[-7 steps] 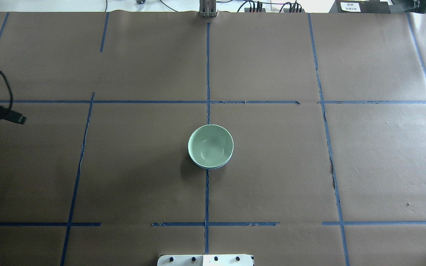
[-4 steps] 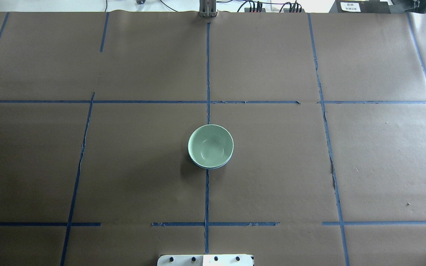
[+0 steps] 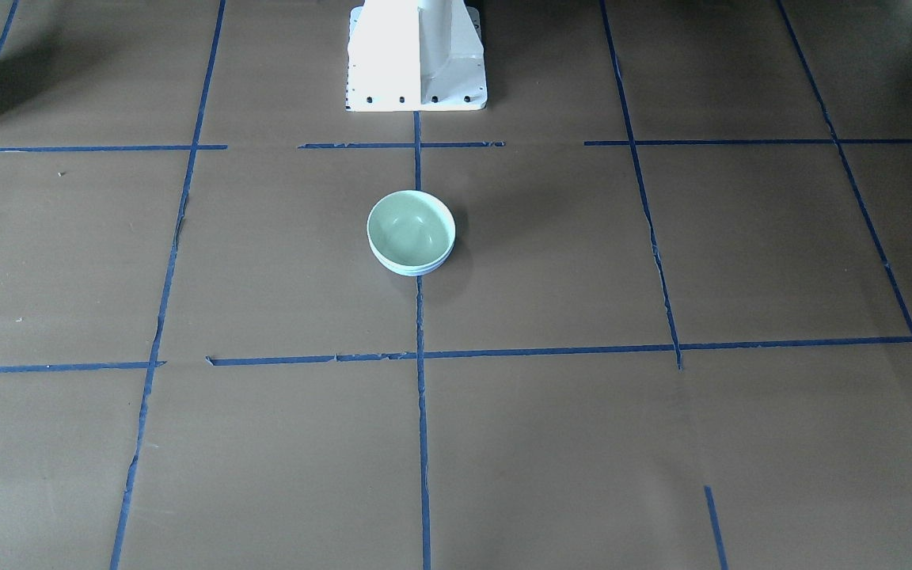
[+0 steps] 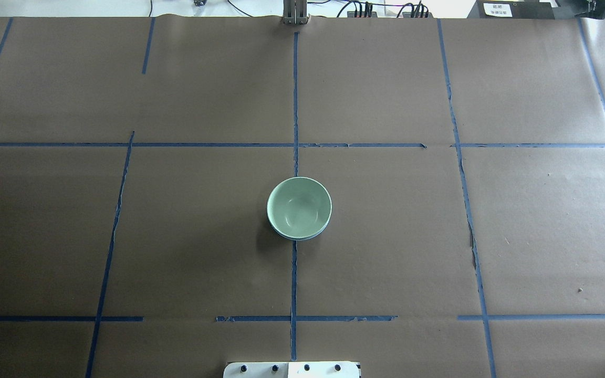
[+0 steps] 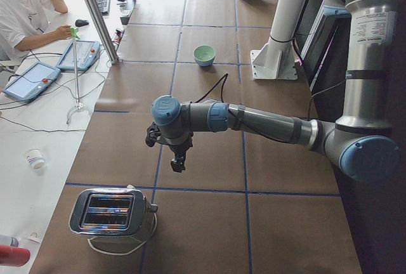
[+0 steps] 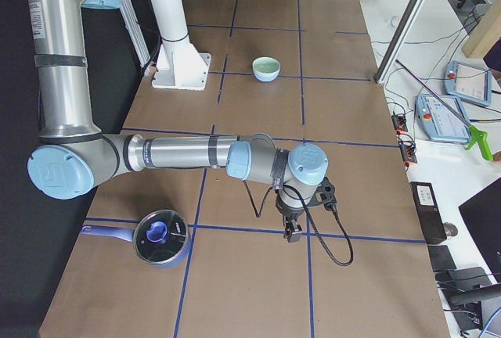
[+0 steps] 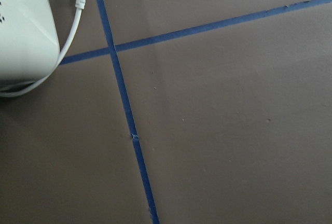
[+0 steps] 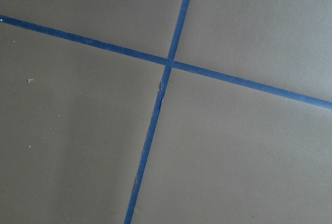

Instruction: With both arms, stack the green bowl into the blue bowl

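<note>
The green bowl (image 4: 299,207) sits nested inside the blue bowl (image 4: 296,237) at the table's middle, on the centre tape line. Only a thin blue rim shows under it. The stack also shows in the front view, the green bowl (image 3: 411,226) over the blue rim (image 3: 413,271), and small in both side views. My left gripper (image 5: 177,163) hangs over the table far off at the left end, near a toaster. My right gripper (image 6: 292,234) hangs far off at the right end. Whether either is open or shut I cannot tell. The right wrist view shows only paper and tape.
A chrome toaster (image 5: 111,212) with a white cord stands at the left end; its corner (image 7: 21,27) shows in the left wrist view. A pot with a blue lid (image 6: 160,236) stands at the right end. The white pedestal base (image 3: 416,55) is behind the bowls. An operator (image 5: 19,14) sits beside the table.
The left gripper at the overhead view's left edge one second ago has moved out of that view. The stacked bowls have not moved.
</note>
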`<state>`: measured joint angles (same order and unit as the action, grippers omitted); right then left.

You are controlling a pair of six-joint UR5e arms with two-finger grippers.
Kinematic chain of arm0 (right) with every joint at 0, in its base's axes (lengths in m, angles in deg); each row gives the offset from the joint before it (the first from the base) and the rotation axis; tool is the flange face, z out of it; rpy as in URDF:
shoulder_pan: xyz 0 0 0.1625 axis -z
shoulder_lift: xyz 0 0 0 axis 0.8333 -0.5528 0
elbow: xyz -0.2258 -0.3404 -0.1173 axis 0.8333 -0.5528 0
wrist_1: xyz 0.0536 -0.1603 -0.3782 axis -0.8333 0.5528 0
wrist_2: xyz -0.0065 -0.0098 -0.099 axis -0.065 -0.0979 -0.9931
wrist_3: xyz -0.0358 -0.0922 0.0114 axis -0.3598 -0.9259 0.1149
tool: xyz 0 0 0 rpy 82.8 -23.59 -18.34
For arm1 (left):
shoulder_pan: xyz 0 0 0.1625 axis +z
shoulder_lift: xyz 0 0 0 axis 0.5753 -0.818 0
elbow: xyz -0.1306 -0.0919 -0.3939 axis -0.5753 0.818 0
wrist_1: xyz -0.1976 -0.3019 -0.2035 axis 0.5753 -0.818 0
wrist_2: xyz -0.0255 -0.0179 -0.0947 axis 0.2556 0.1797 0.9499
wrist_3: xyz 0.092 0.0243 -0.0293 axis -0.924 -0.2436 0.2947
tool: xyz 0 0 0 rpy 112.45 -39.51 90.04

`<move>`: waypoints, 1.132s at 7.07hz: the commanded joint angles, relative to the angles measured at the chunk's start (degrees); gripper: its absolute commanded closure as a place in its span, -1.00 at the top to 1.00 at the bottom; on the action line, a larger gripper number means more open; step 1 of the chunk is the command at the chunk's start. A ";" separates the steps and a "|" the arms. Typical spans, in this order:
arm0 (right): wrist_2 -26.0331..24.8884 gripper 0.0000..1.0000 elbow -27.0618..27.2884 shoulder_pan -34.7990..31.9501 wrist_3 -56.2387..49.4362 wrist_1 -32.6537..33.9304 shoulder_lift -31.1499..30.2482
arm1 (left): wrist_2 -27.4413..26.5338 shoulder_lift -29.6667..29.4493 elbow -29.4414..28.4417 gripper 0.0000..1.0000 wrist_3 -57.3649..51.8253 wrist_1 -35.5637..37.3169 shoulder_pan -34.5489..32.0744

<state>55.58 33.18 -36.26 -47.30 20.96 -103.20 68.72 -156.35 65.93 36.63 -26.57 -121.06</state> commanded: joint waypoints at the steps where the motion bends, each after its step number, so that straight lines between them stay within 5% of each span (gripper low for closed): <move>1: 0.87 1.00 -0.12 2.25 0.47 -1.08 -0.01 | 0.44 -0.09 1.19 1.00 0.88 -0.08 -0.02; 8: 1.57 1.00 -2.84 2.26 0.39 -4.42 -1.05 | 0.09 1.22 6.38 1.00 1.06 0.00 -0.02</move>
<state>57.12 30.99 -34.01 -46.93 17.84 -103.65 68.96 -155.64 71.99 37.71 -26.59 -121.07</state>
